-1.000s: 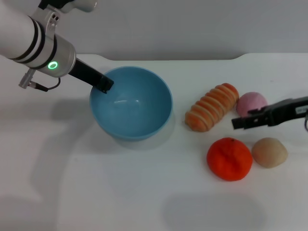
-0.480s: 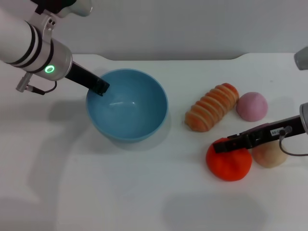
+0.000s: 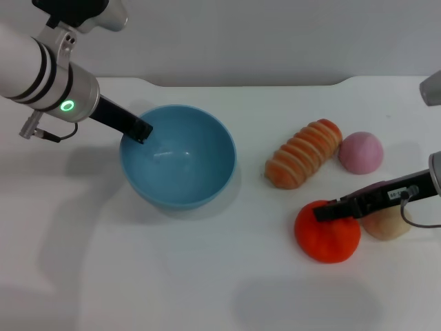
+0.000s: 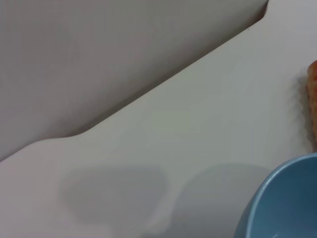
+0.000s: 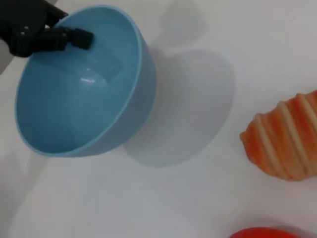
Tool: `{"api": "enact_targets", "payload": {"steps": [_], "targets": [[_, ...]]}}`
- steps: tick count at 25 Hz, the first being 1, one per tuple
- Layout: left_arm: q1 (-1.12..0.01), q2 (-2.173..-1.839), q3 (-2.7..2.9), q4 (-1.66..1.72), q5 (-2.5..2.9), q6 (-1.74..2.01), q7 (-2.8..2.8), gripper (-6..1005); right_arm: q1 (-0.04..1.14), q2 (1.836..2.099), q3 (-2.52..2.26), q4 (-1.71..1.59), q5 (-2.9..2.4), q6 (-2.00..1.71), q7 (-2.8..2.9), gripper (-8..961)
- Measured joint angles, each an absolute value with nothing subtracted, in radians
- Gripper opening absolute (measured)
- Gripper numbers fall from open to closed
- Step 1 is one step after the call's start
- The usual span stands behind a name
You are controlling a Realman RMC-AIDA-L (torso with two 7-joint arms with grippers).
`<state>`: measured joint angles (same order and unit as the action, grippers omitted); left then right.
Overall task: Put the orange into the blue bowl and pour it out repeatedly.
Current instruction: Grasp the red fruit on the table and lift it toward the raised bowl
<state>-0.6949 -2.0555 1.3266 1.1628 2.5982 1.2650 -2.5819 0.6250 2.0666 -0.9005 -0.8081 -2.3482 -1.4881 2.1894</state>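
Head view, left gripper [image 3: 140, 131] at blue bowl [image 3: 196, 183] rim, right gripper [image 3: 324, 213] over orange [image 3: 325, 236]

A: What colours are seen on the white table [image 3: 207, 289]?

B: A plain light blue is shown by the blue bowl [image 3: 179, 155] on the left, inside and out. A bright red-orange is worn by the orange [image 3: 327, 238] at the near right.

A: And the other pieces?

B: The bread loaf [image 3: 304, 153] is striped in orange and cream. The ball [image 3: 361, 152] to its right is coloured pale pink, and the ball [image 3: 387, 225] beside the orange is tan.

A: The arms?

B: The left gripper [image 3: 138, 130] is black, carried on a white and silver arm banded in black, with a green ring lit. The right gripper [image 3: 331, 211] is black as well.
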Motion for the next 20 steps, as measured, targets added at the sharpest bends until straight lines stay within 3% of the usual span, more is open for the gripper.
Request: {"api": "enact_targets", "payload": {"steps": [11, 20], "targets": [[-0.691, -2.057, 1.335, 1.161, 2.596, 1.259, -2.582, 0, 0.621, 2.066, -0.911, -0.815, -2.322, -1.492, 2.145, 137], [-0.729, -2.061, 1.347, 1.149, 2.586, 1.264, -2.589, 0, 0.604, 2.023, -0.907, -1.056, -2.024, -1.669, 2.145, 60]]}}
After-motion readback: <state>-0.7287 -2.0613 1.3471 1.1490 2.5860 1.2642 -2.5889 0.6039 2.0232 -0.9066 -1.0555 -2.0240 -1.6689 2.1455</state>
